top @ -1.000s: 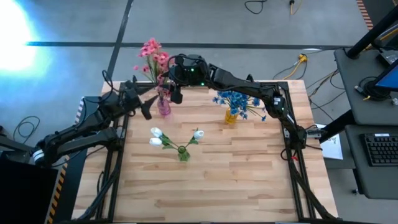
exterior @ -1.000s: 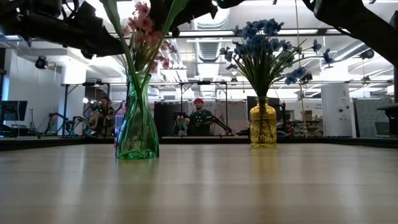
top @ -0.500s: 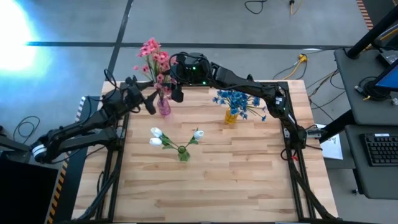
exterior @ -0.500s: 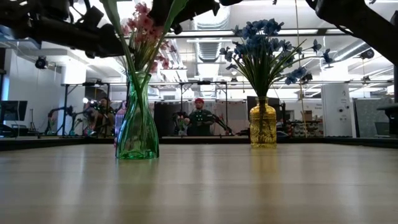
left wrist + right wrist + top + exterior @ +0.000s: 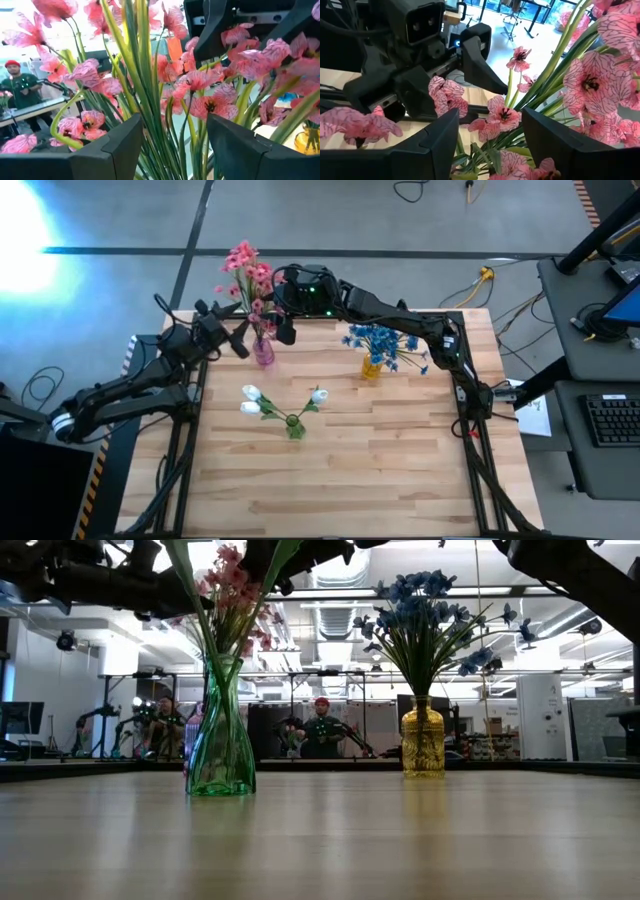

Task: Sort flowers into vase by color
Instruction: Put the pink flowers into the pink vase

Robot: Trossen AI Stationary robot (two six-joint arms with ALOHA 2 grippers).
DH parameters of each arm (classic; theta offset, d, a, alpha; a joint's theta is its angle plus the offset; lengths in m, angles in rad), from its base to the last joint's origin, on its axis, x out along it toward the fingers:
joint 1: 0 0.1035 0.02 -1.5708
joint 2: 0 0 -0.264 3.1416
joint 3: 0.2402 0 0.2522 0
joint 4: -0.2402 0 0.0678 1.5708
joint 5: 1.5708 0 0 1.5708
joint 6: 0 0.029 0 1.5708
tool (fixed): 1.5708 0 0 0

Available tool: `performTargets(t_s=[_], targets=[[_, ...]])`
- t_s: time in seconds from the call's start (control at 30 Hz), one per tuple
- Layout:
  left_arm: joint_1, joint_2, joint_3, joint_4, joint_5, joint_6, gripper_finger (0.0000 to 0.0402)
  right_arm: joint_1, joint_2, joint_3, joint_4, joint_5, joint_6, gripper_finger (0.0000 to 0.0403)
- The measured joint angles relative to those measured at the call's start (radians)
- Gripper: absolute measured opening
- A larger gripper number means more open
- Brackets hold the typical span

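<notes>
Wrist views: both grippers, left and right, open with pink flowers between the jaws. Nothing's gripped.

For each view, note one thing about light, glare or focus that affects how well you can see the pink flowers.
High view: white glare washes the floor's top-left corner; the pink flowers stay clear. Low view: bright ceiling lights backlight them. Left wrist view: the nearest blossoms are soft, and the window behind is blown out.
</notes>
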Motion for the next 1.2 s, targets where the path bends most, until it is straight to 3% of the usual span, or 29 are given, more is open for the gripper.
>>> performTargets(t_s=[0.47, 0.97, 1.2], targets=[[0.003, 0.094, 0.0, 0.135, -0.011, 0.051, 0.0191, 0.0, 0.0, 0.0, 0.003, 0.0, 0.0, 0.021], [0.006, 0.195, 0.027, 0.167, -0.04, 0.06, 0.0189, 0.0, 0.0, 0.0, 0.004, 0.0, 0.0, 0.021], [0.006, 0.219, 0.054, 0.167, -0.045, 0.05, 0.0142, 0.0, 0.0, 0.0, 0.001, 0.0, 0.0, 0.021]])
